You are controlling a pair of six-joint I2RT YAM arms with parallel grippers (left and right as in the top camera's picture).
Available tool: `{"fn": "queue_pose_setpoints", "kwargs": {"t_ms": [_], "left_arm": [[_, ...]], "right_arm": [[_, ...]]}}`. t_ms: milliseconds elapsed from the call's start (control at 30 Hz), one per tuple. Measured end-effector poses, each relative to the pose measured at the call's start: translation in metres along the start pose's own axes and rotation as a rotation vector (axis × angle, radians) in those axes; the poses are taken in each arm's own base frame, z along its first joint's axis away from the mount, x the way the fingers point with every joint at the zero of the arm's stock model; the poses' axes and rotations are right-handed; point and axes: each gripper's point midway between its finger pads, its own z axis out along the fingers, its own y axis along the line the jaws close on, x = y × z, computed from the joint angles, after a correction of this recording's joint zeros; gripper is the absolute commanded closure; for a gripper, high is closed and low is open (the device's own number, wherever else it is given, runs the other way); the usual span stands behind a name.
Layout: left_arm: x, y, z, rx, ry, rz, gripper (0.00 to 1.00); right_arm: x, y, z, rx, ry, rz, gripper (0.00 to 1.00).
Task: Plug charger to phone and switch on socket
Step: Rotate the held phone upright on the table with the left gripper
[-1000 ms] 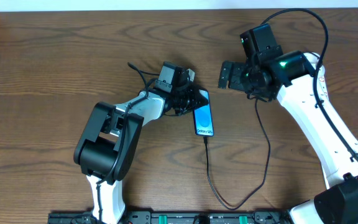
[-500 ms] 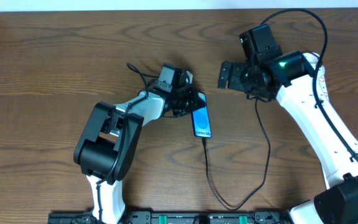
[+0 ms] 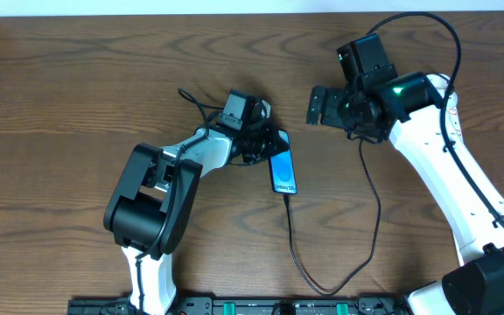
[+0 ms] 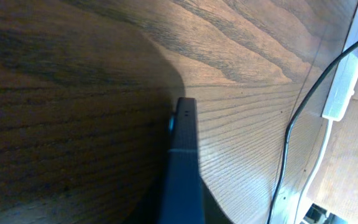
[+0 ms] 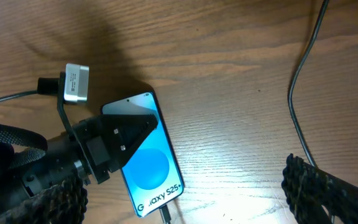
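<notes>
The phone (image 3: 284,171) is held tilted over the wooden table (image 3: 77,96), its blue screen up and reading "Galaxy S25+" (image 5: 148,171). My left gripper (image 3: 265,144) is shut on the phone's top end, with a black finger (image 5: 122,138) over the upper screen. The left wrist view sees the phone (image 4: 182,168) edge-on. The charger's connector (image 5: 165,214) sits in the phone's bottom port. Its black cable (image 3: 292,249) loops toward the front edge and back up on the right. My right gripper (image 3: 316,107) hangs open to the phone's upper right. A white bar with a red mark, apparently the socket (image 4: 342,87), shows at the right.
A thick white cord (image 4: 316,158) trails from the white bar across the table. A black cable (image 5: 300,81) crosses the wood right of the phone. My white right arm (image 3: 444,175) spans the right side. A black rail (image 3: 261,306) lines the front edge.
The phone, held in my left gripper, has shifted slightly to the left, and its lower end swung with it. The right arm has stayed put.
</notes>
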Motion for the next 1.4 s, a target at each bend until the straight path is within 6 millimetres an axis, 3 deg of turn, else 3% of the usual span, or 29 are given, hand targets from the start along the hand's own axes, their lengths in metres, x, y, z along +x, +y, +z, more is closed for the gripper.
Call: {"fn": "queue_pose_setpoints", "kwargs": {"t_ms": [133, 700, 1400], "left_arm": [[0.0, 0.0, 0.0, 0.002, 0.001, 0.003, 0.74], [0.004, 0.001, -0.003, -0.026, 0.012, -0.015, 0.59], [-0.001, 0.01, -0.011, -0.117, -0.03, -0.029, 0.57]], "right_arm": [[0.0, 0.0, 0.0, 0.0, 0.0, 0.0, 0.01], [0.0, 0.0, 0.0, 0.0, -0.001, 0.0, 0.01], [0.0, 0.0, 0.0, 0.0, -0.001, 0.0, 0.01]]}}
